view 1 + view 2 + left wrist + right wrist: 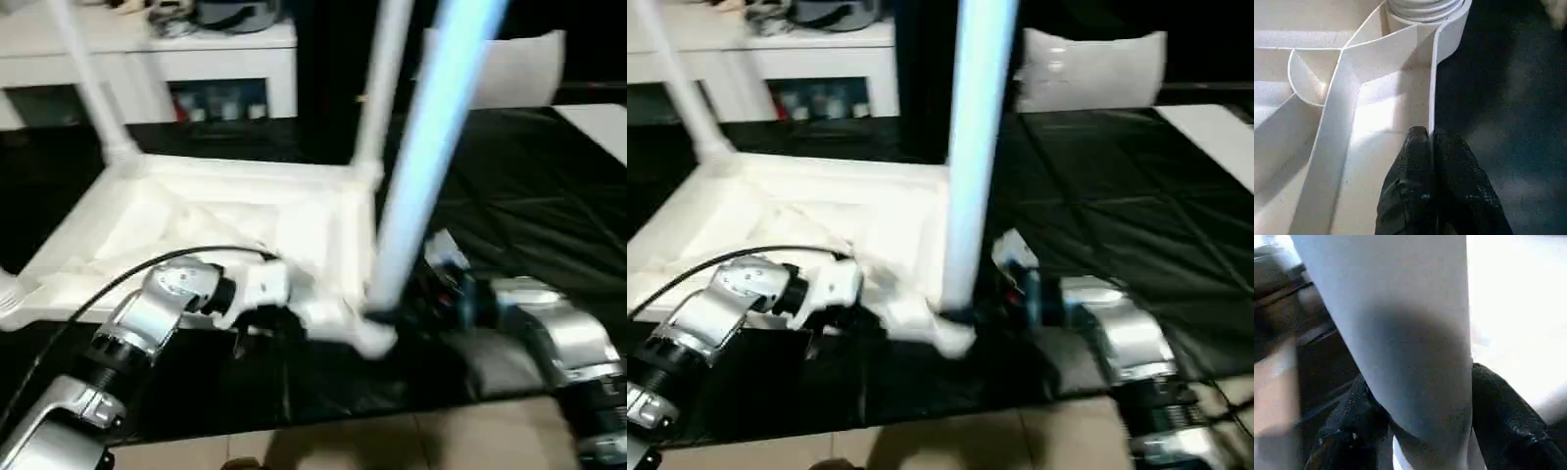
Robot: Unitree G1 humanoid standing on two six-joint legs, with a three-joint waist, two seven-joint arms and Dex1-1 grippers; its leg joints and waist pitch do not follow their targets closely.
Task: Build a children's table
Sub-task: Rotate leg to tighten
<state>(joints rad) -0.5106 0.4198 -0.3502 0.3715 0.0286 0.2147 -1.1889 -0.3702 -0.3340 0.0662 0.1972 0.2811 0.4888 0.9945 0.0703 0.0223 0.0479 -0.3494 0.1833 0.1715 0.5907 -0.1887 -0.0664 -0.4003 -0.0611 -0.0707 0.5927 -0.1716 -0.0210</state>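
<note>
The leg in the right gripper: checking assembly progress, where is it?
The leg stands upright at the tabletop's near right corner socket, gripped low by the right gripper.

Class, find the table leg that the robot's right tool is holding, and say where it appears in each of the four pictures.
Left eye view: the held leg rises right of centre from the near corner socket.
Right eye view: the same leg stands at centre.
Left wrist view: only its base, seated in the socket at the top edge.
Right wrist view: it stands close up between the right tool's fingers.
Shared landmark: that corner socket.
</note>
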